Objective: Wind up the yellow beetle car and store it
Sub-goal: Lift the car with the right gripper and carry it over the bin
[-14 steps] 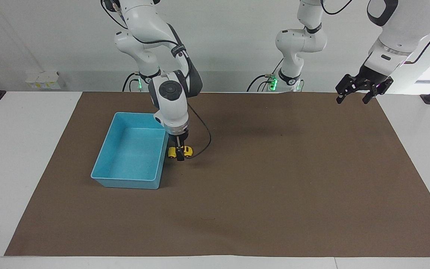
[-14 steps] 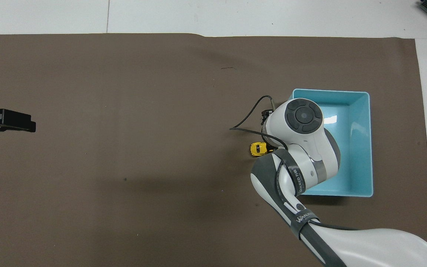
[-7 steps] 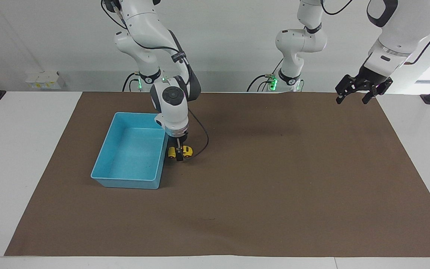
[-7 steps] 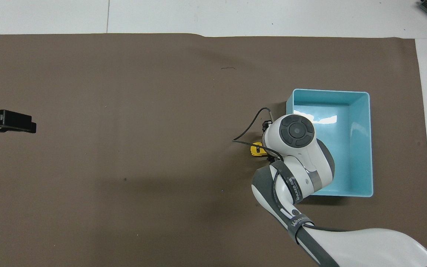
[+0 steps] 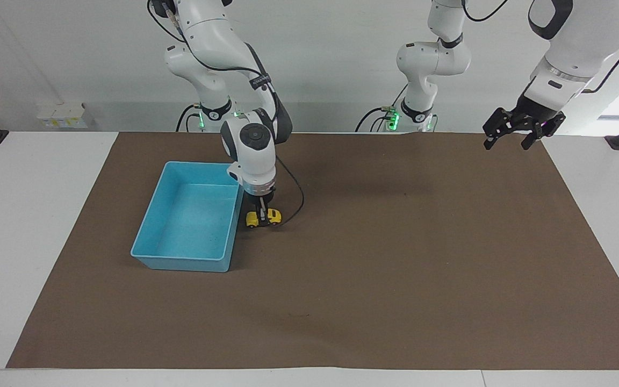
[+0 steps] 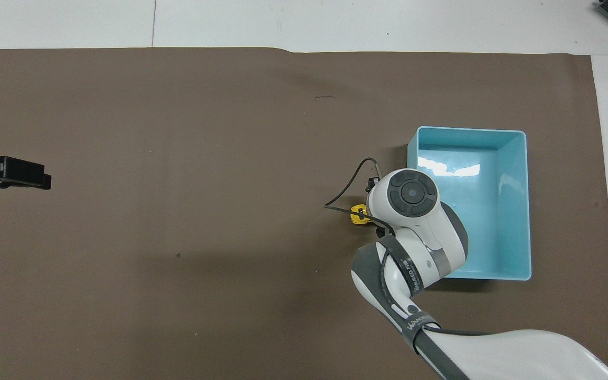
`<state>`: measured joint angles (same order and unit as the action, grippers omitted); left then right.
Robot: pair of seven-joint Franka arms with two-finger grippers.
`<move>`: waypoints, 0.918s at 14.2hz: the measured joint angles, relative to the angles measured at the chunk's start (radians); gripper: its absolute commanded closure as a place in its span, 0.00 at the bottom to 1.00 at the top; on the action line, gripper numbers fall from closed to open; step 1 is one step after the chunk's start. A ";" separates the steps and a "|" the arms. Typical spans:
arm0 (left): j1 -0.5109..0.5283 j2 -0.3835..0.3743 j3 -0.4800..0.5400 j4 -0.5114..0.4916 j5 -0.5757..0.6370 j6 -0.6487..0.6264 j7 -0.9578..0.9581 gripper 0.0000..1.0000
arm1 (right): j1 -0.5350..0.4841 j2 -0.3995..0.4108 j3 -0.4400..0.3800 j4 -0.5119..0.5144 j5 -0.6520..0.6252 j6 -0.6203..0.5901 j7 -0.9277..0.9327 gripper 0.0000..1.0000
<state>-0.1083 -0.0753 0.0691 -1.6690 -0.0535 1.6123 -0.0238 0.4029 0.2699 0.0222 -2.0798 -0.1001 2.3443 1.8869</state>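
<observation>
The yellow beetle car (image 5: 273, 216) stands on the brown mat right beside the blue bin (image 5: 180, 262), on the bin's side toward the left arm's end. My right gripper (image 5: 262, 219) comes straight down on it, fingers shut across the car's middle. From overhead only a sliver of the car (image 6: 357, 217) shows, since the right wrist covers the rest and the fingers. My left gripper (image 5: 507, 144) hangs open and empty over the mat's corner at the left arm's end, waiting.
The blue bin (image 6: 528, 211) has nothing in it. A black cable (image 5: 294, 196) loops from the right wrist down beside the car. The brown mat (image 5: 395, 279) covers most of the white table.
My right gripper closed on the car. Wrist and car shifted a little away from the bin, toward the left arm's end. The left arm stayed still.
</observation>
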 measured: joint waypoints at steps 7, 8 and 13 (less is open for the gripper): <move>0.000 0.000 0.001 0.000 0.000 0.000 0.000 0.00 | 0.058 -0.003 0.000 0.040 0.000 -0.007 0.000 1.00; 0.000 0.000 0.001 0.000 0.000 0.000 0.000 0.00 | 0.058 -0.004 0.000 0.055 0.000 -0.021 0.000 1.00; 0.000 0.000 0.001 0.000 0.000 0.000 0.000 0.00 | 0.049 -0.026 0.000 0.166 -0.002 -0.148 -0.036 1.00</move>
<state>-0.1082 -0.0753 0.0698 -1.6689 -0.0534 1.6124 -0.0239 0.4514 0.2442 0.0219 -1.9140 -0.1020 2.1960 1.8505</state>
